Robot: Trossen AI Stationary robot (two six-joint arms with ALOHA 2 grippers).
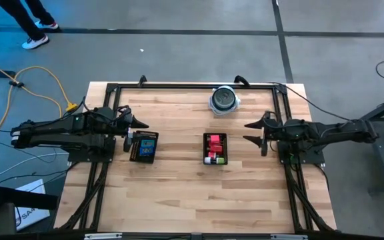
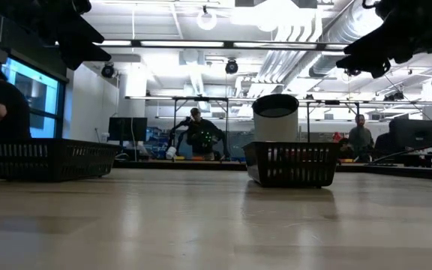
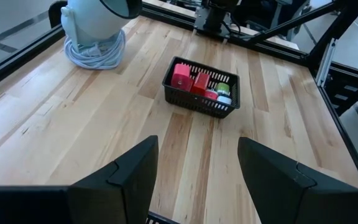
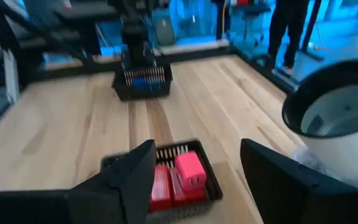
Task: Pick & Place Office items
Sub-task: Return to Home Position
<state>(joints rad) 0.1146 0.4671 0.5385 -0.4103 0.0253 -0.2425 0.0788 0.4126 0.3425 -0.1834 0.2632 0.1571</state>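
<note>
**Sorting apparently complete; arms homing**

Red, pink, green and white office items [image 3: 201, 85] lie in the centre tray [image 3: 194, 104] at mid-tabletop, and blue items [image 1: 147, 143] in the left tray [image 4: 129, 93] near the left edge. The left gripper [image 3: 197, 149] and right gripper [image 1: 247, 131] hang at opposite edges, fingers spread and empty. The next move is probably to fold both arms home, clear of the trays.

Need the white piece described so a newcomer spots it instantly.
On the wooden table, find the black mesh tray nearer the right hand, just below the round grey-and-black device in the high view. At the tray's end farthest from that device, past the red and pink blocks, lies the white piece beside a green one: the only white item in it.
</note>
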